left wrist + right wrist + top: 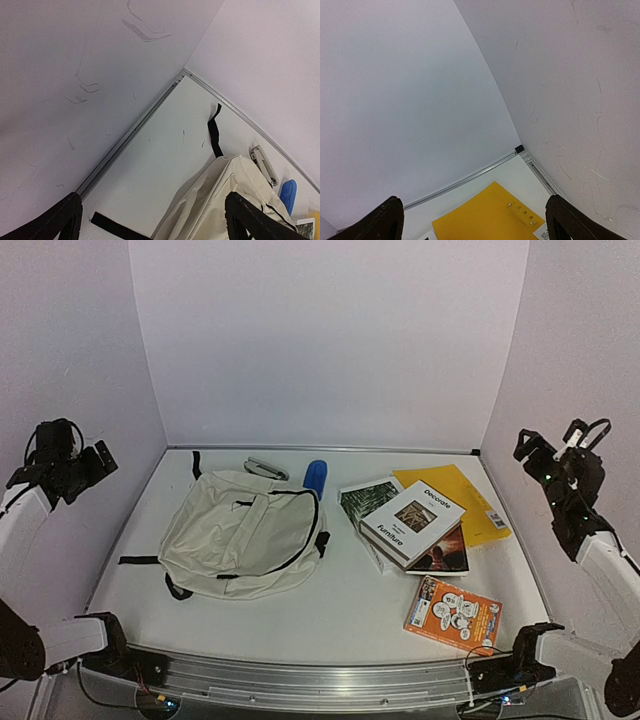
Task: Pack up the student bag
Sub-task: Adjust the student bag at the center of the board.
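Note:
The student bag is a cream backpack with black zippers, lying flat and zipped on the left half of the white table. In the left wrist view its top corner shows with a black strap trailing toward the back wall. My left gripper hangs high by the left wall, open and holding nothing, its fingers wide apart. My right gripper is raised by the right wall, also open and holding nothing. The right wrist view shows its fingers spread above the back right corner.
A stack of books lies right of the bag, partly on a yellow folder. An orange book sits near the front right. Behind the bag are a grey stapler and a blue object.

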